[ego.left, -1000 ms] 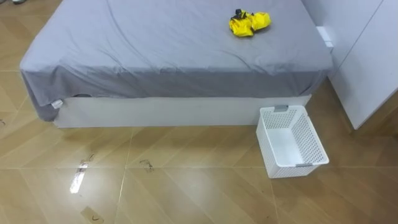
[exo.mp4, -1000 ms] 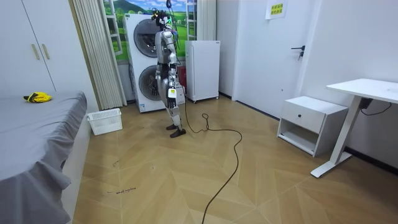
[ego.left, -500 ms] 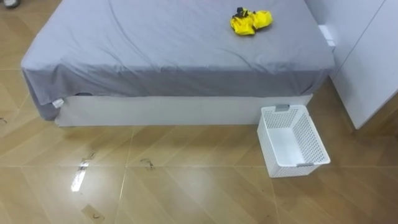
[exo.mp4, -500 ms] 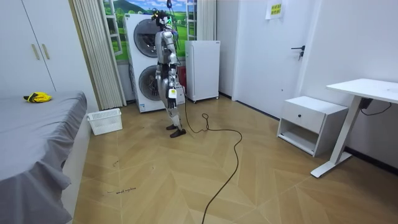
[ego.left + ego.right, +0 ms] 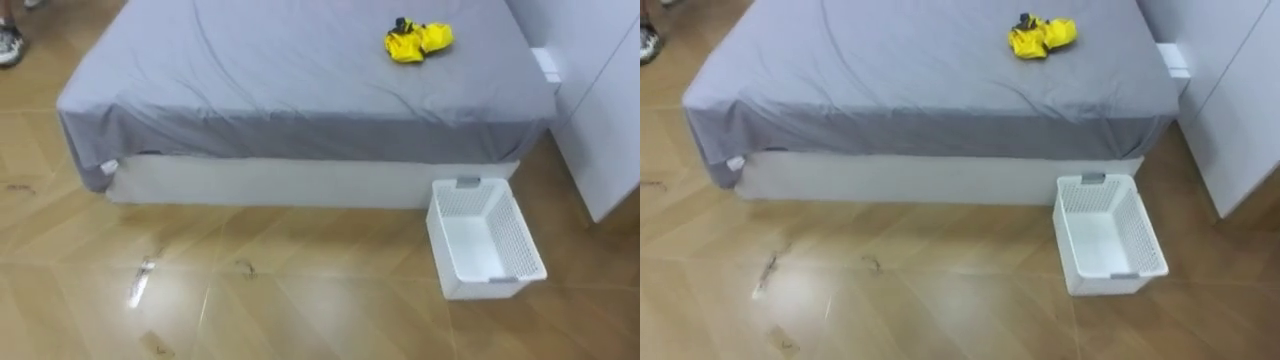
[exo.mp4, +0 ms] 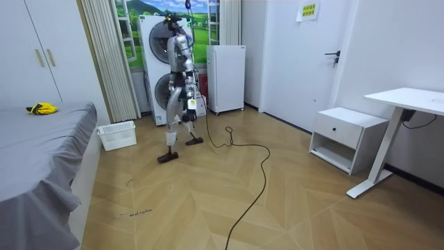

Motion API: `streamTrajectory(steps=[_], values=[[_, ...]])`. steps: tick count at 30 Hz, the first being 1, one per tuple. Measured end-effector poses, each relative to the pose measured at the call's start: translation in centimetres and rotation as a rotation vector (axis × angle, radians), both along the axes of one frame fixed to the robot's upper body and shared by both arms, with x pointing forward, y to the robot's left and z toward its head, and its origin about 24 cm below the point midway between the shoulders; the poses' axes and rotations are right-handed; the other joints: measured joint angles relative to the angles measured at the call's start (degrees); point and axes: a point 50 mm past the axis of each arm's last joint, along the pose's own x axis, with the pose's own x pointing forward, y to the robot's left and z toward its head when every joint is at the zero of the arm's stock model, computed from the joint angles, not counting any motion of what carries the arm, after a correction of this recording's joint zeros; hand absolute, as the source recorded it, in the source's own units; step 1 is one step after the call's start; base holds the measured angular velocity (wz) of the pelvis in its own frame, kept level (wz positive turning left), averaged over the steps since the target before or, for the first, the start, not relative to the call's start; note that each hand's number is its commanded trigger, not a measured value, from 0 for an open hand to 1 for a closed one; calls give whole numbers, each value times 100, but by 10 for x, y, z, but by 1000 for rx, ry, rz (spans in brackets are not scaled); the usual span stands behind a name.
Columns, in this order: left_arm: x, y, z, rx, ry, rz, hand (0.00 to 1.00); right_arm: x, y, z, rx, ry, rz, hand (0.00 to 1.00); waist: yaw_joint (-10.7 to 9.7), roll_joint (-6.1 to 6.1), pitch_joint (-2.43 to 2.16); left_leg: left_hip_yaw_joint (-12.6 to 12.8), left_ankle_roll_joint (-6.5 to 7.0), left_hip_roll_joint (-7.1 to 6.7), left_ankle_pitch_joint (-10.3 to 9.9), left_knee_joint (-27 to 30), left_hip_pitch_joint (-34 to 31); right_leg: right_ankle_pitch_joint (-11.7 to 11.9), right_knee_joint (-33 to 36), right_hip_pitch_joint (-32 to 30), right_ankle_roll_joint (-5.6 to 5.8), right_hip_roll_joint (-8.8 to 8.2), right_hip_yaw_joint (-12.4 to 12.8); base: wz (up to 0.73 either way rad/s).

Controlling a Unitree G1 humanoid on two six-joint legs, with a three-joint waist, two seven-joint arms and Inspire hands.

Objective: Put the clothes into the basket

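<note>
Mid-stride by washing machines (image 6: pixel 157 69), facing bed (image 5: pixel 300 95). Yellow clothes (image 5: pixel 418 41) lying on bed; white basket (image 5: pixel 523 243) on floor just beside it. Cannot tell state of hands (image 6: pixel 189 105).

A wide bed (image 5: pixel 280 80) under a smooth grey sheet carries a crumpled yellow garment (image 5: pixel 418 41) near its far right corner. On the glossy wooden floor (image 5: pixel 300 310), a white perforated plastic basket (image 5: pixel 492 286) stands just beside the bed's base.

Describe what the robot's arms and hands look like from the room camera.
In the room view the arms are slim, silver-grey metal with darker sections at the joints. A hand at hip level looks pale with a touch of yellow. It is too small there to make out its shape or any markings.
</note>
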Motion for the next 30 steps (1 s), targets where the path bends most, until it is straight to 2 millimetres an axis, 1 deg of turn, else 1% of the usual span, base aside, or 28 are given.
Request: streamTrajectory(steps=[1, 2, 4, 5, 6, 7, 9, 10, 11, 12, 13, 14, 15, 16, 17, 18, 19, 20, 21, 22, 23, 24, 25, 26, 27, 28, 29, 30], values=[[-1, -3, -1, -9, 1, 4, 0, 0, 0, 0, -3, 2, 3, 0, 13, -23, -9, 87, 148, -48, 315, 109, -71, -86, 4, 37, 116, -119, 59, -37], [2, -5, -1, -19, -7, 1, 0, 1, 0, 0, -2, -3, 1, 0, 3, -59, -49, 206, 362, -146, 338, 388, -163, -181, -19, 72, 189, -253, 152, -15], [9, -5, -1, -28, -30, -6, 0, 0, 1, 0, -2, -1, -4, 0, -80, -172, -10, 368, 416, -260, -150, 1062, -308, -201, -78, 190, 306, -453, 154, -11], [13, -5, -1, -33, -48, 11, 0, 1, 1, 0, -6, -10, -4, 0, -75, -158, -13, 422, 441, -237, -512, 1478, -361, -137, 55, 236, 416, -563, 162, -26], [15, -4, -1, -33, -56, 22, 0, 1, 1, 0, -8, -13, -7, 0, -66, -156, -10, 452, 459, -222, -665, 1679, -351, -115, 202, 253, 458, -621, 155, -27], [19, -1, 0, -30, -78, 55, 0, 3, 2, 0, -10, -21, -30, 0, -50, -160, 7, 546, 557, -221, -923, 2063, -278, -47, 739, 235, 569, -713, 171, -18], [24, 0, 1, -29, -110, 84, 0, -2, -1, 0, -18, -18, -72, 0, -71, -144, -44, 696, 611, -301, -1309, 2059, 109, 312, 1888, -38, 673, -860, 132, 4], [32, -1, 2, -28, -137, 73, 0, -4, -3, 1, -25, -27, -112, 0, -117, -126, -47, 701, 580, -386, -1620, 1833, 487, 917, 2746, -275, 633, -934, 52, 34], [41, -1, 3, -23, -162, 54, 0, -3, -5, 2, -28, -43, -141, 0, -84, -4, -73, 654, 620, -480, -1702, 1561, 849, 1668, 3389, -543, 516, -993, 27, 29], [45, -1, 3, -21, -176, 44, 0, -3, -5, 2, -28, -55, -151, 0, -58, -13, -93, 612, 633, -503, -1715, 1380, 1028, 1712, 3661, -736, 415, -979, 16, 5], [51, -2, 4, -14, -194, 18, 0, 5, -5, 4, -28, -94, -156, 0, 14, 95, -43, 472, 613, -481, -1706, 1036, 1386, 1155, 4057, -1181, 255, -776, -50, -11], [53, -3, 4, -14, -198, 5, 0, 9, -5, 5, -26, -114, -160, 0, 37, 152, -6, 395, 601, -436, -1704, 886, 1562, 897, 4129, -1443, 155, -629, -85, 0], [55, -5, 4, -17, -197, -18, 0, 19, -4, 7, -19, -158, -161, 0, 61, 341, 10, 15, 572, -386, -1689, 623, 1864, 555, 3948, -1878, 86, -307, -301, 9], [57, -6, 5, -18, -202, -41, 0, 26, -2, 9, -14, -193, -156, 0, 40, 428, -2, -233, 544, -327, -1706, 404, 2140, 420, 3477, -2322, 59, -77, -498, 18], [57, -6, 5, -20, -203, -54, 0, 30, -1, 10, -10, -208, -154, 0, 21, 431, -5, -342, 540, -325, -1708, 276, 2285, 408, 3138, -2503, 66, -20, -588, 33], [58, -8, 4, -25, -200, -76, 0, 35, 0, 12, -11, -231, -148, 0, -31, 417, -1, -472, 511, -325, -1725, 43, 2604, 446, 2378, -2805, 52, 41, -654, 52], [57, -10, 4, -31, -196, -97, 0, 41, 1, 15, -17, -256, -147, 0, -75, 400, 5, -582, 468, -323, -1756, -231, 2906, 723, 1497, -3022, 39, 39, -666, 72], [54, -15, 3, -42, -189, -113, 0, 48, -1, 18, -29, -287, -150, 0, -114, 439, 3, -682, 395, -225, -1824, -430, 3214, 1479, 955, -3119, -31, 49, -733, 65], [52, -16, 3, -45, -185, -121, 0, 51, -1, 20, -36, -304, -153, 0, -117, 452, -8, -751, 352, -165, -1857, -455, 3346, 1810, 718, -3112, -78, 84, -745, 53], [51, -16, 3, -46, -187, -122, 0, 60, -2, 23, -45, -345, -156, 0, -95, 409, -66, -749, 227, -64, -1931, -402, 3445, 2170, 598, -3099, -296, 178, -740, 25], [48, -17, 3, -49, -181, -119, 0, 66, -3, 27, -53, -374, -154, 0, -57, 449, -111, -716, 84, 1, -1988, -356, 3460, 2076, 676, -3035, -366, 267, -772, 0], [42, -16, 2, -49, -170, -115, 0, 83, -5, 34, -62, -435, -166, 0, 47, 552, -77, -628, -171, 174, -1993, -327, 3569, 2064, 913, -2942, -519, 384, -876, -11], [38, -14, 2, -45, -160, -111, 0, 96, -6, 41, -71, -486, -179, 0, 128, 560, -70, -566, -431, 248, -1984, -281, 3621, 1853, 1148, -2891, -556, 384, -756, 19], [40, -13, 3, -45, -174, -116, 0, 107, -10, 48, -93, -532, -197, 0, 120, 558, -17, -506, -498, 339, -1983, -559, 3599, 1778, 1542, -2916, -552, 357, -475, 59], [45, -11, 5, -40, -198, -122, 0, 111, -13, 51, -105, -552, -213, 0, 59, 537, 57, -462, -529, 377, -1793, -764, 3586, 1725, 1958, -2986, -539, 250, -498, 99], [51, -5, 9, -16, -244, -130, 0, 114, -17, 57, -112, -585, -237, 0, 88, 373, 99, -127, -342, 325, -1745, -447, 3558, 1553, 2470, -3213, -351, 92, -674, 61], [41, 8, 12, 22, -233, -130, 0, 113, -13, 58, -94, -584, -235, 0, 301, 175, -3, 391, -395, 311, -1782, 188, 3437, 1550, 1840, -3039, -424, 121, -849, 20], [35, 11, 12, 32, -214, -126, 0, 115, -12, 60, -92, -594, -221, 0, 373, 146, -14, 559, -406, 355, -1790, 567, 3404, 1514, 1573, -2849, -581, 176, -1022, -46]])
